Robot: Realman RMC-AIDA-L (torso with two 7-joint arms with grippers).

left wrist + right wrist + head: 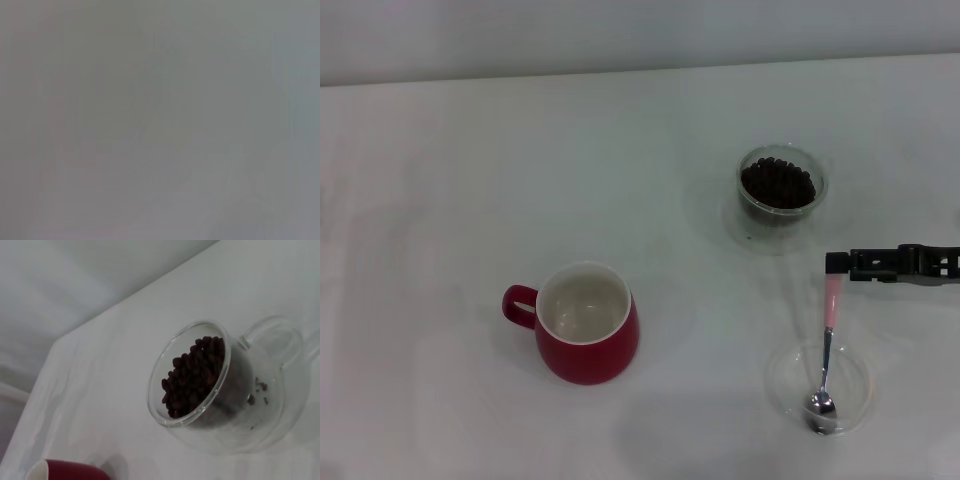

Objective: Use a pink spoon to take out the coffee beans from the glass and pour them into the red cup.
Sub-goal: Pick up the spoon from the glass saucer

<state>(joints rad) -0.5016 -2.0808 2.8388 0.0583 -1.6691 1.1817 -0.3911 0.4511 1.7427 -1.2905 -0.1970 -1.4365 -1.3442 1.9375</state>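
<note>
The pink spoon leans in a shallow clear dish, its metal bowl down in the dish and its pink handle pointing away from me. My right gripper reaches in from the right and sits at the top end of the handle. The glass holds many coffee beans at the far right; it also shows in the right wrist view with the beans. The red cup stands upright and empty left of centre, handle to the left. My left gripper is out of view.
The glass stands on a clear saucer with a few bean crumbs on it. The red cup's rim shows at a corner of the right wrist view. The left wrist view shows only a blank grey surface. The white table's far edge runs across the back.
</note>
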